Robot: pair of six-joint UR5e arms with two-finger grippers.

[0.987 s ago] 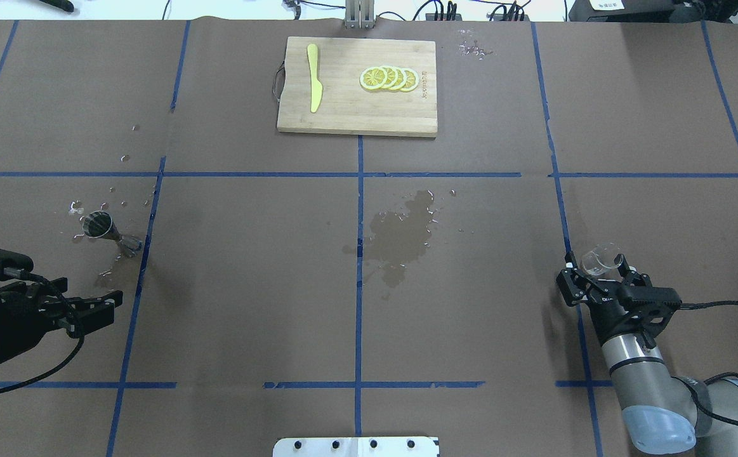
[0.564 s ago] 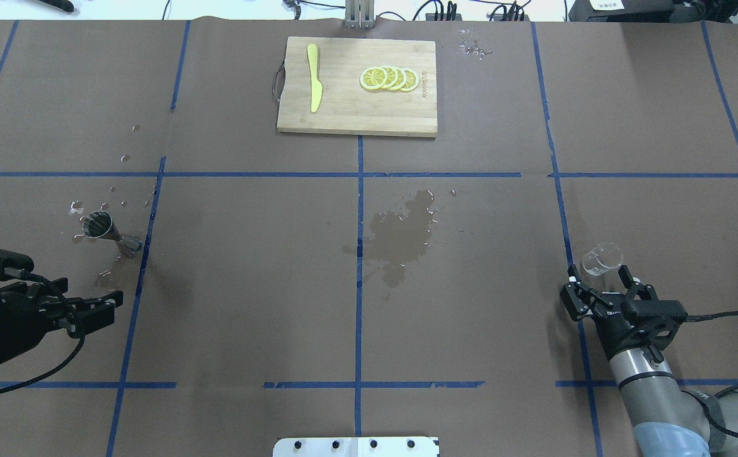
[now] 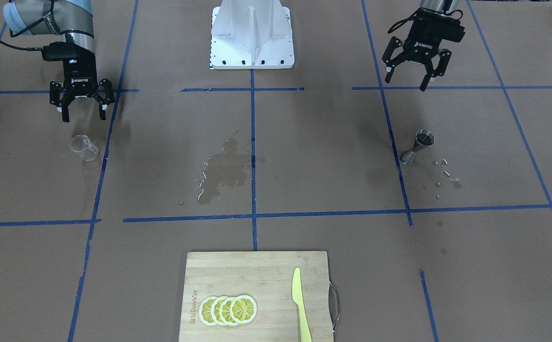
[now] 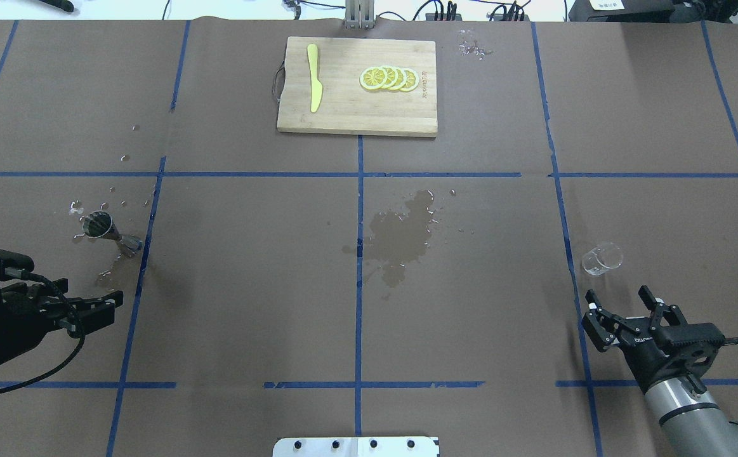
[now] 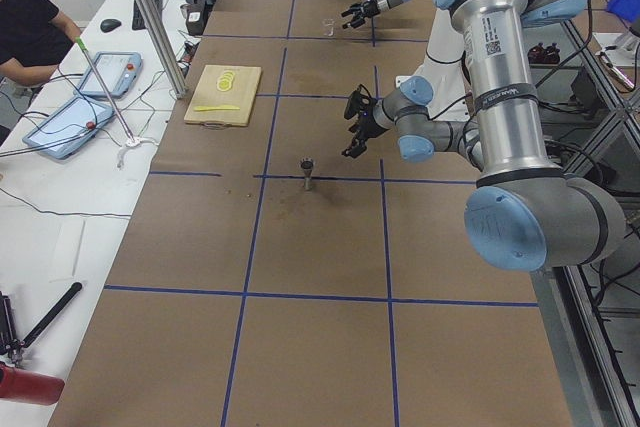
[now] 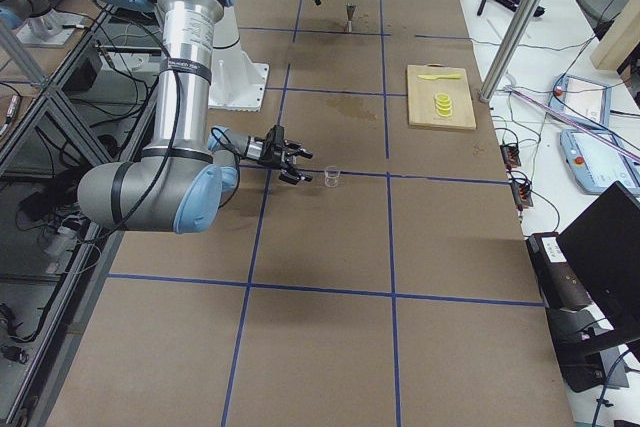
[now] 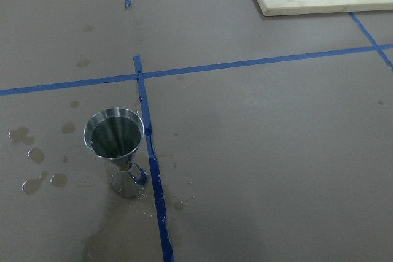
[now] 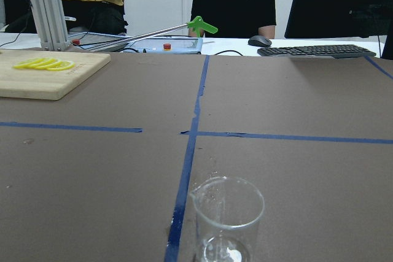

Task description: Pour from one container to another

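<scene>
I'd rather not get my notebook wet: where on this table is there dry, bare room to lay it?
Dry bare paper: the near squares between the left gripper and right gripper, and the far squares beyond the glass cup. Avoid the wet patch mid-table and the droplets around the jigger.

place: robotics lab | evidence: blue-taped grid table [image 4: 248,285], seated operators [image 8: 233,1], keyboard [image 8: 316,51], teach tablets [image 5: 68,127], aluminium posts [image 5: 150,17]
</scene>
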